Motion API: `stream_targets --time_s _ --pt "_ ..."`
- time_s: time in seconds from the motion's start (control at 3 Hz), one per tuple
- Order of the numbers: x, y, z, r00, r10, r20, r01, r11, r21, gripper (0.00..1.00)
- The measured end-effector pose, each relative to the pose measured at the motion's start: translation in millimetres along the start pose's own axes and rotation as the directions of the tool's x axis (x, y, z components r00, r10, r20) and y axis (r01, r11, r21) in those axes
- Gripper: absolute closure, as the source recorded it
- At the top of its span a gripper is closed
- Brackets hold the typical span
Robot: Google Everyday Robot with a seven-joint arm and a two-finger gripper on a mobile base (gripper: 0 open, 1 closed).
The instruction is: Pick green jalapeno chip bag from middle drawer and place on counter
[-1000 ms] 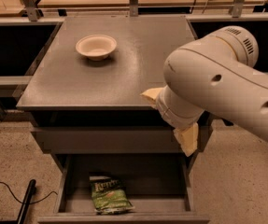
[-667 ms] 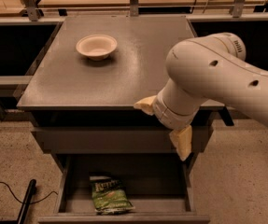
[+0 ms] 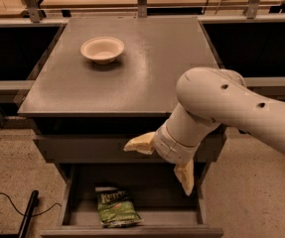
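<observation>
The pincer (image 3: pixel 157 169) hangs wide open and empty over the pulled-out drawer (image 3: pixel 163 212), right of the bag (image 3: pixel 116 208) lying flat near its front left, probably ready to drop onto it.

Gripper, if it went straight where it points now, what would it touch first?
Likely the middle drawer floor, right of the green jalapeno chip bag. The gripper, fingers open, hangs above the drawer pointing down-left; depth is unclear.

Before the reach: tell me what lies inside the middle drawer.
The green jalapeno chip bag lies in the middle drawer, left of centre. The open pincer hangs above, hiding the right rear corner.
</observation>
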State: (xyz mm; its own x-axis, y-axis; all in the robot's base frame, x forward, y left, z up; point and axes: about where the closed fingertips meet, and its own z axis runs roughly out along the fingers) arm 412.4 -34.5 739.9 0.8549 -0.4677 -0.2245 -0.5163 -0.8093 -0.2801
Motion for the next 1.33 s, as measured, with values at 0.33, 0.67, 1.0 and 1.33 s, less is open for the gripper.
stream_targets --time_s 0.33,0.67,1.0,1.33 --pt "-4.8 -1.1 1.1 0.995 -0.104 0.004 0.104 0.9946 0.0 0.0" --pt "-1.8 -14.3 4.5 0.987 -0.159 -0.02 0.16 0.9855 0.058 0.0" --pt "7.9 -28.7 31.2 0.962 -0.226 -0.156 0.241 0.9671 0.082 0.0" --pt "11.0 -38.7 25.7 0.96 -0.221 -0.174 0.243 0.9634 0.114 0.0"
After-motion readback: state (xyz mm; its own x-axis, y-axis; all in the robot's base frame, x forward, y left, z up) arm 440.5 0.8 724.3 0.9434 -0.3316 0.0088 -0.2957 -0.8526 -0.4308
